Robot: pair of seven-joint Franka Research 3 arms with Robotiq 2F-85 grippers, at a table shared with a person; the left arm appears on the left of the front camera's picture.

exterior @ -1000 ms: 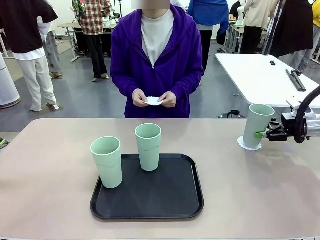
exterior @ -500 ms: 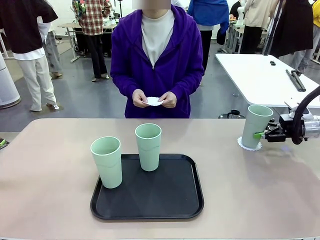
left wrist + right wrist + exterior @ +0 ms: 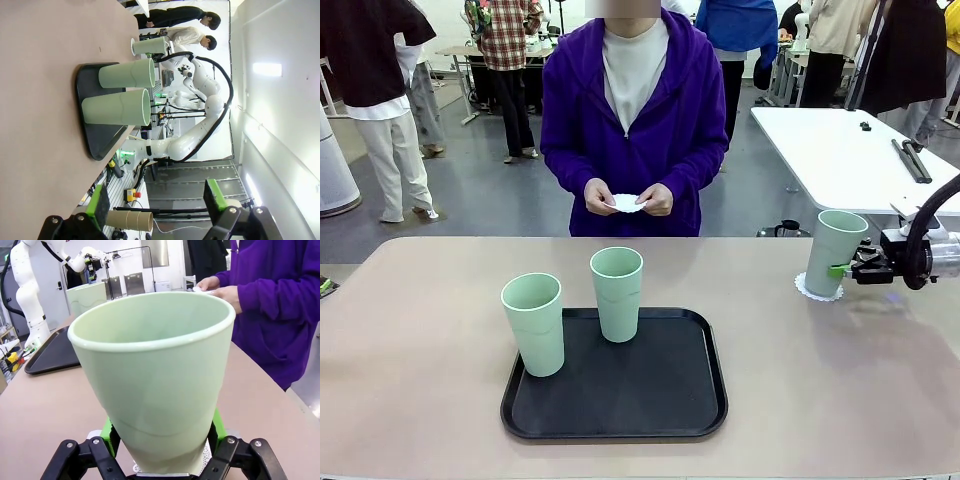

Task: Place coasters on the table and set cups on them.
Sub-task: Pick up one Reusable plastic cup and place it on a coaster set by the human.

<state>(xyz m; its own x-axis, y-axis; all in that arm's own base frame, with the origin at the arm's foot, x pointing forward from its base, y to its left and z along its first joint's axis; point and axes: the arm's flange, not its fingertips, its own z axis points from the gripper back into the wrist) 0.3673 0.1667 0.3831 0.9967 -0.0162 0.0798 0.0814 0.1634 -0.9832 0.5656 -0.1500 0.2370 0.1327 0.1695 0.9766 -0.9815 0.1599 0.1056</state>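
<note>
The right tool (image 3: 838, 269), at the right edge of the front view, is clamped on the lower half of the right cup (image 3: 836, 238), with a green pad pressed to each side of its wall, as its own wrist view shows from close up. That cup stands upright with its base at the right coaster (image 3: 817, 292), whose scalloped rim shows around the foot; whether the base rests on the paper or hangs just above it I cannot tell. The left tool (image 3: 157, 200), at the bottom of its rolled wrist view, has its jaws spread wide with nothing between them. Its camera looks across the beige-pink worktop (image 3: 420, 330) at the black tray (image 3: 660, 400). In the front view the tray lies in the lower middle of the frame, well apart from the held cup. On the tray, the left tray cup (image 3: 533, 323) stands at the left edge and the middle tray cup (image 3: 617, 293) near the far edge, both upright and apart. Beyond the far edge of the worktop, upper middle, the person's hands (image 3: 657, 198) hold a second coaster (image 3: 627, 202) between them at waist level.
</note>
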